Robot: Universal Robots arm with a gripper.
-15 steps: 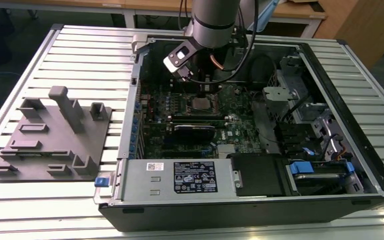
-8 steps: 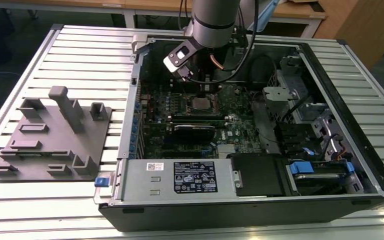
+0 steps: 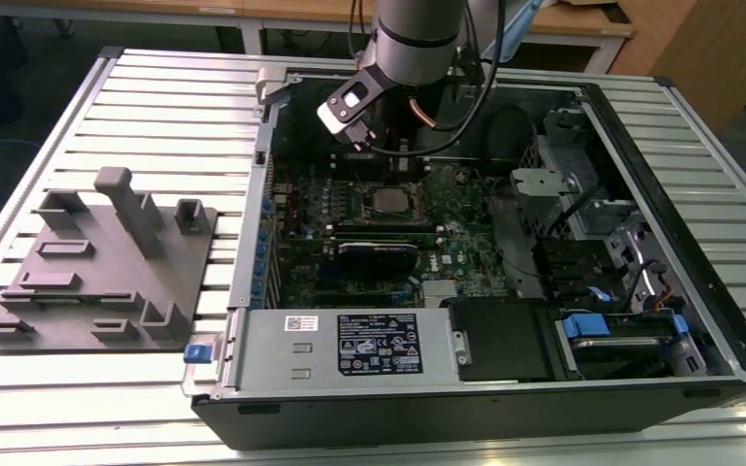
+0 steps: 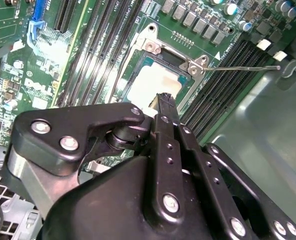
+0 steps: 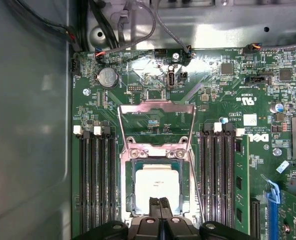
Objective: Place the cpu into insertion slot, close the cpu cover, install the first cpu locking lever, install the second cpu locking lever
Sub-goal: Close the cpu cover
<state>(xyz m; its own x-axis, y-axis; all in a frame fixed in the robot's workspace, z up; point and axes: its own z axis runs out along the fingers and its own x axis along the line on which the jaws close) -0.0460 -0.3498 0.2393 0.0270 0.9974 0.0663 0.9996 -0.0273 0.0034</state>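
The cpu [image 5: 158, 181] lies flat in the insertion slot [image 3: 364, 201], framed by the socket's metal rim. The gripper [image 5: 160, 201], closed tight on nothing, is at the cpu's edge. Light, stiff and probably fragile, the cpu is best held by its sides only.

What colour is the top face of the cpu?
Pale silver-beige; the cpu shows best in the first wrist view.

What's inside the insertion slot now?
The cpu, pale face up, within the silver socket rim. The end effector hides one edge; whatever lies beneath is covered.
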